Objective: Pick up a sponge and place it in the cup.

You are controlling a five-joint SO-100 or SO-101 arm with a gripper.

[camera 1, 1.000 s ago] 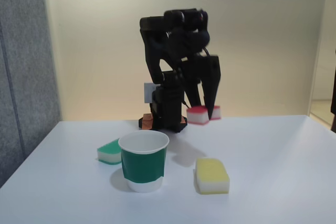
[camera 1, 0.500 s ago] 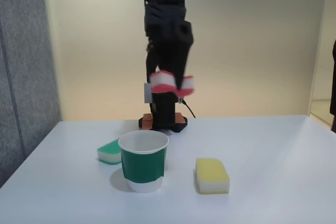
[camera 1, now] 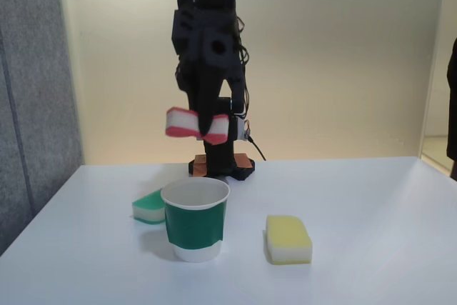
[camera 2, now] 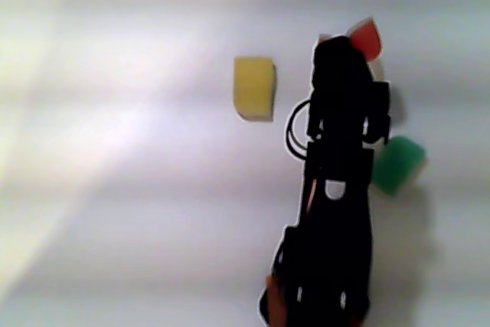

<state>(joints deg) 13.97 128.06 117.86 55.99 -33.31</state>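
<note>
Mid-carry, my jaws clenched on the sponge at frame centre; next I must lower it into the cup below.

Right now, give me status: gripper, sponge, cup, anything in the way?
Gripper shut on red sponge, held high. Cup upright, empty, below and in front. Green sponge and yellow sponge flank cup; path clear.

Stands tall in the upper centre of the fixed view, black arm folded over at the top, gripper pointing down, clamped on the sponge at mid-height. In the other view, stretches from bottom centre up to upper right, gripper tip uppermost.
</note>
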